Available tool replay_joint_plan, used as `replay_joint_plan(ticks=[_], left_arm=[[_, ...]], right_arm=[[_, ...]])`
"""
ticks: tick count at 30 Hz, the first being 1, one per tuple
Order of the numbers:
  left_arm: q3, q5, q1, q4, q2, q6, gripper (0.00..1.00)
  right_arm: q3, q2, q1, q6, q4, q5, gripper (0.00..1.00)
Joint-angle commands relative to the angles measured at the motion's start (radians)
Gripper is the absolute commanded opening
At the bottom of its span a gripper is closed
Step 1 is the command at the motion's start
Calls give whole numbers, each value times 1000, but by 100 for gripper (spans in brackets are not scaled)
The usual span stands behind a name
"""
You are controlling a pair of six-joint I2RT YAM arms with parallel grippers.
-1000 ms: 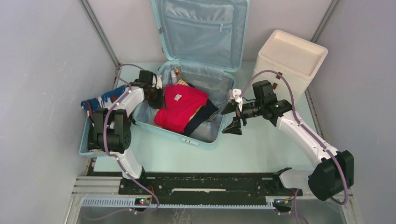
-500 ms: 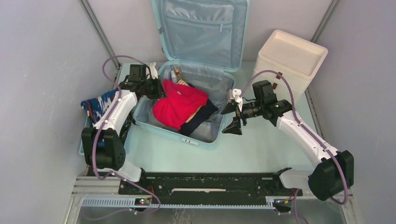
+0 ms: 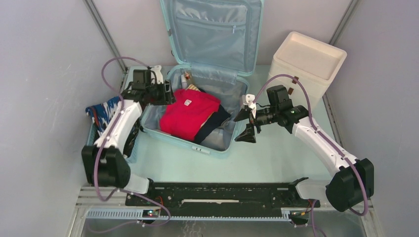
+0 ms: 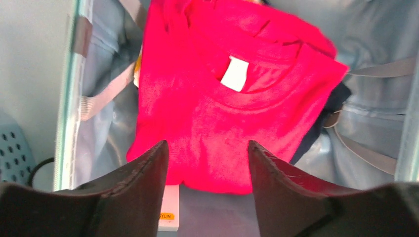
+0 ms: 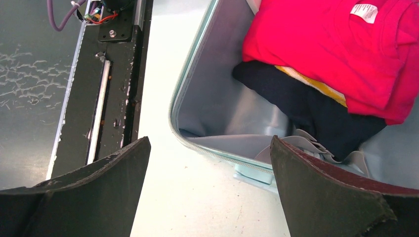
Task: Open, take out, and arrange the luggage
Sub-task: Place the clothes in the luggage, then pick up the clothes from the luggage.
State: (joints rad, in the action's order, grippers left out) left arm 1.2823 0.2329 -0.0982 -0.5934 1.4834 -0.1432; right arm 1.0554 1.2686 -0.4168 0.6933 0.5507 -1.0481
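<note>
The luggage (image 3: 207,147) lies open on the table, its lid (image 3: 212,29) standing up at the back. Inside, a red shirt (image 3: 190,116) lies on a dark garment (image 3: 215,123). My left gripper (image 3: 165,96) hovers at the case's left rim, open, with nothing between its fingers. In the left wrist view the red shirt (image 4: 232,113) lies just beyond the left gripper (image 4: 207,145), over the grey-blue lining (image 4: 375,123). My right gripper (image 3: 244,123) stands open beside the case's right wall. In the right wrist view the right gripper (image 5: 210,140) is over bare table next to the zip rim (image 5: 190,138).
A blue slatted basket (image 3: 91,148) holding a blue patterned cloth (image 3: 101,111) sits left of the case. A cream-white box (image 3: 306,61) stands at the back right. A small white labelled item (image 4: 168,212) lies in the case under the shirt's edge. The black base rail (image 5: 106,74) runs along the near edge.
My left gripper closed on the red shirt's left edge, tugged it leftward, then opened and released it. The shirt now lies flat again. The right arm has not moved.
</note>
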Motion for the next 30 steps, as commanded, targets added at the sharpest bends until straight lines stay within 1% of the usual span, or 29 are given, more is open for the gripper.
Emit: replay_joint_plan(ticks=[1, 2, 4, 6, 7, 8, 9, 10, 12, 14, 16, 17, 18, 20, 24, 26, 30], left_arm=[[-91, 47, -7, 145, -240, 68, 70], [-116, 68, -13, 179, -282, 71, 78], [-184, 137, -18, 292, -368, 31, 98], [-279, 221, -21, 437, -407, -67, 100], [-315, 257, -23, 495, -408, -144, 100], [-328, 263, -36, 502, -398, -167, 100], [-321, 215, -67, 474, -381, -159, 100], [-301, 127, -114, 422, -363, -126, 99], [-244, -91, -268, 344, -314, -60, 98], [-183, -311, -371, 280, -241, -34, 92], [-151, -422, -442, 266, -168, -53, 88], [-142, -479, -474, 280, -129, -69, 85], [-128, -503, -502, 288, -90, -81, 84], [-71, -597, -554, 271, 9, -101, 84], [108, -711, -602, 174, 225, -118, 85], [193, -733, -605, 133, 307, -123, 85], [313, -720, -606, 87, 428, -127, 81]], right_arm=[[1, 13, -4, -17, -28, -4, 100], [1, 14, -4, -23, -31, -6, 100], [2, 15, -1, -32, -37, -6, 100], [2, 15, 3, -38, -42, -8, 100], [1, 17, 7, -39, -43, -9, 100], [2, 19, 13, -42, -44, -9, 100], [3, 22, 20, -47, -45, -10, 100], [9, 29, 30, -53, -38, -13, 100], [31, 50, 56, -67, -18, -21, 100], [49, 69, 85, -80, -7, -24, 100], [54, 77, 116, -92, -4, -24, 100], [55, 81, 132, -98, -4, -27, 100], [56, 84, 147, -102, -5, -31, 100], [57, 89, 176, -110, -7, -37, 100], [57, 103, 216, -122, -8, -54, 100], [56, 109, 221, -124, -7, -59, 100], [61, 116, 222, -121, -1, -61, 100]])
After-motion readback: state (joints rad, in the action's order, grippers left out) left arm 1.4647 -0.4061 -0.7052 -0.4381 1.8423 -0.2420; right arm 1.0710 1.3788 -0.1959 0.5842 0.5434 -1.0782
